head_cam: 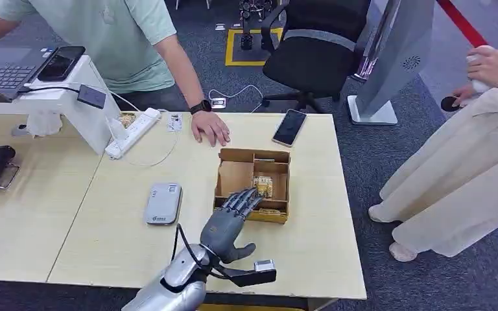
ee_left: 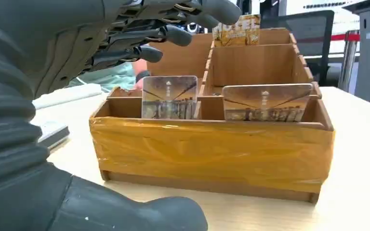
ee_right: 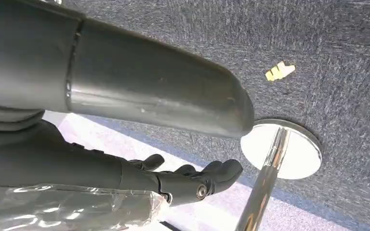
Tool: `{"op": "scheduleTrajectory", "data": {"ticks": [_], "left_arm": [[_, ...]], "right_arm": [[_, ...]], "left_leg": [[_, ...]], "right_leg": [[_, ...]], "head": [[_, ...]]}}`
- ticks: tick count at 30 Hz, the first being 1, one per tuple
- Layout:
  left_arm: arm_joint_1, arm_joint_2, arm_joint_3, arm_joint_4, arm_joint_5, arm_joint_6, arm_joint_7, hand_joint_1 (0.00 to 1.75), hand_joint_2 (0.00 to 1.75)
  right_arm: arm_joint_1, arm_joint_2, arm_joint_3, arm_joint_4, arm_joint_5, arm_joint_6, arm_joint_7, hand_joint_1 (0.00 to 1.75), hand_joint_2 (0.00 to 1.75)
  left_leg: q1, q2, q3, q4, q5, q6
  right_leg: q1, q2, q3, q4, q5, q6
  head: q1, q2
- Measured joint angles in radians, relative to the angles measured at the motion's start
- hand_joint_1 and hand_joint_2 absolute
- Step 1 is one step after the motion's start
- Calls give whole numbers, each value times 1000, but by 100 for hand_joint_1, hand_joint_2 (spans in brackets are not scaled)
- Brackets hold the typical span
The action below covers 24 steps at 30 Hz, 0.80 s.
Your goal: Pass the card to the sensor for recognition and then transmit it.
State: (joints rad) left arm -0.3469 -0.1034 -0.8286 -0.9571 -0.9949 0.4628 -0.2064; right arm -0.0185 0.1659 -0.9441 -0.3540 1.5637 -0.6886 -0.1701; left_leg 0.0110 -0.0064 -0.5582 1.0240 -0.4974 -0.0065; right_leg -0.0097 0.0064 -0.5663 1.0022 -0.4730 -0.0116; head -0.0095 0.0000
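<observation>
A cardboard box with several compartments, its front wrapped in yellow tape, stands on the wooden table. In its near compartment two brownish cards stand upright, one beside the other. Yellow cards stand in a far compartment. My left hand hovers over the box's near edge, fingers spread above the first card and holding nothing. The grey card sensor lies flat to the left of the box. My right hand hangs over the carpet, fingers loosely apart and empty.
A person across the table rests a hand near the box. A phone, a power strip, a white stand and a laptop lie farther back. Another person stands off the right edge. A stanchion base sits by my right hand.
</observation>
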Motion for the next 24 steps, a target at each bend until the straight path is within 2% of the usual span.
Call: {"op": "scheduleTrajectory", "data": {"ticks": [5, 10, 24], "left_arm": [[-13, -32, 0, 48, -9, 41, -9, 0, 175], [-35, -55, -1, 87, -27, 116, -9, 0, 175], [-75, -86, -1, 108, -67, 156, 10, 0, 175]], "right_arm": [[-10, 0, 8, 3, 0, 0, 10, 0, 0], [-15, 0, 17, 10, 0, 0, 18, 0, 0], [-22, 0, 44, 20, 8, 0, 28, 0, 0]], "left_leg": [[0, 0, 0, 0, 0, 0], [0, 0, 0, 0, 0, 0], [0, 0, 0, 0, 0, 0]], "right_leg": [[0, 0, 0, 0, 0, 0], [0, 0, 0, 0, 0, 0], [0, 0, 0, 0, 0, 0]], "head": [[0, 0], [0, 0], [0, 0]]}}
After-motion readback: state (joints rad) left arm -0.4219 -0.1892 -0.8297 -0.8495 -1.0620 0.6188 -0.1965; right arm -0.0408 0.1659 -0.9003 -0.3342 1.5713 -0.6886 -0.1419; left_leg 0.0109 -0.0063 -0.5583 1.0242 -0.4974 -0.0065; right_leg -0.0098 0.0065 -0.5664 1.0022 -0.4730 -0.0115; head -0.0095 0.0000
